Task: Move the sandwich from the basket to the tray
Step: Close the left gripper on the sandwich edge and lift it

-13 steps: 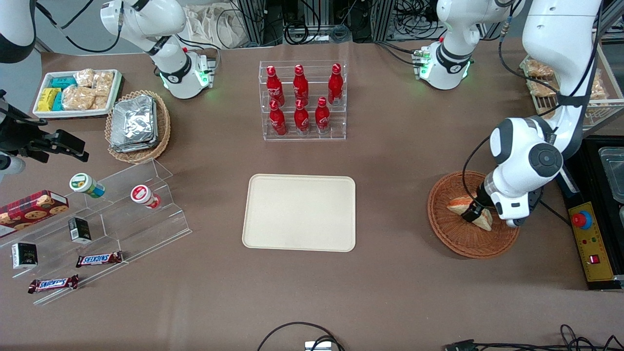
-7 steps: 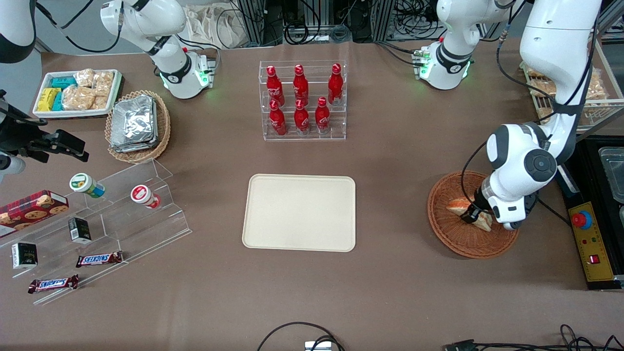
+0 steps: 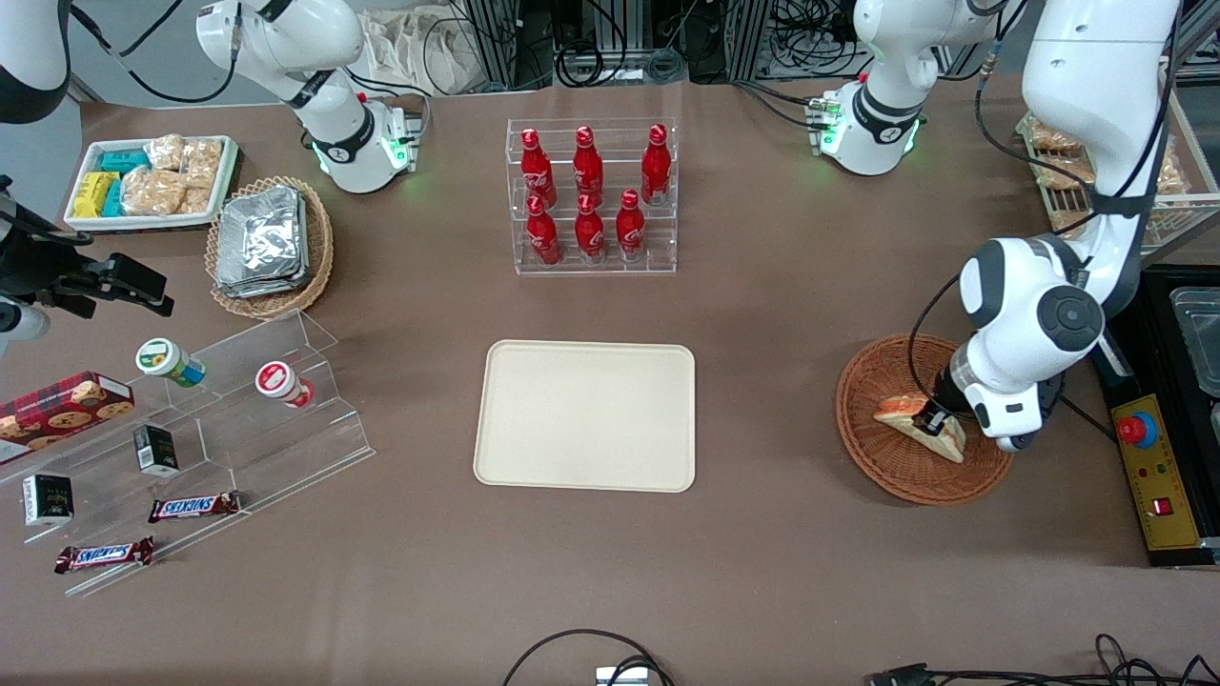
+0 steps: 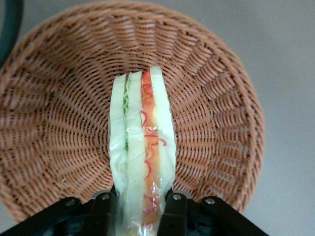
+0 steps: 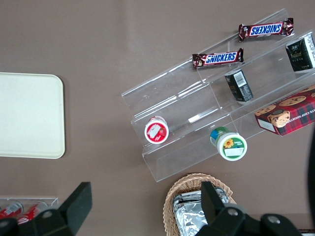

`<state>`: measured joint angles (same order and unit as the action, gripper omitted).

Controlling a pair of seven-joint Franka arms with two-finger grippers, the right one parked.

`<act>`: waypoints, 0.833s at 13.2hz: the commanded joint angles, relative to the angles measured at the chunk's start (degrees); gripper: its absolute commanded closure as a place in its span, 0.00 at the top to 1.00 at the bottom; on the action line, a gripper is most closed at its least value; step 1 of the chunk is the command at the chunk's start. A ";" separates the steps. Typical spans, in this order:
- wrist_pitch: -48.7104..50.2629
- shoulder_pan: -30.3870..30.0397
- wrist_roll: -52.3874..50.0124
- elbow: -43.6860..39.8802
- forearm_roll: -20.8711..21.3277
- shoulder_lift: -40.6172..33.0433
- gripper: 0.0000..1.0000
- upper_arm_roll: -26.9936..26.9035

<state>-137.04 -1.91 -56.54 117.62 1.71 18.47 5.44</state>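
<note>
1. Sandwich (image 3: 921,427): a triangular wedge, wrapped in clear film, in the basket (image 3: 891,469) toward the working arm's end of the table. In the wrist view the sandwich (image 4: 142,157) stands on edge, cream bread outside, a green layer and an orange-red layer within.
2. Table (image 3: 762,314): brown surface, carrying all items listed below.
3. Tray (image 3: 586,415): cream, rectangular, rounded corners, lying flat near the table's middle, well apart from the basket. Nothing lies on it.
4. Bottle rack (image 3: 591,195): clear, stepped, farther from the front camera than the tray, holding six red bottles (image 3: 588,229) in two rows, all upright.
5. Basket, wrist view (image 4: 64,123): round, reddish-brown wicker, shallow. Whether the sandwich touches the weave cannot be told.
6. Display steps (image 3: 238,410): clear acrylic, toward the parked arm's end, with two small tubs (image 3: 282,383) lying on them and two chocolate bars (image 3: 193,506) nearer the front camera.
7. Foil packets (image 3: 261,240): stacked in a lighter wicker basket, farther from the front camera than the steps.
8. Gripper (image 3: 931,419): directly above the basket. In the wrist view the gripper (image 4: 140,209) has its black fingers (image 4: 172,209) clamped on the sandwich's two bread faces at one end of the wedge.
</note>
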 commanded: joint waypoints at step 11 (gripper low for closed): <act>39.99 -0.37 23.73 -29.89 5.50 -7.40 0.00 16.78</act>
<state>-100.82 -1.85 -37.54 92.08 6.46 10.63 20.12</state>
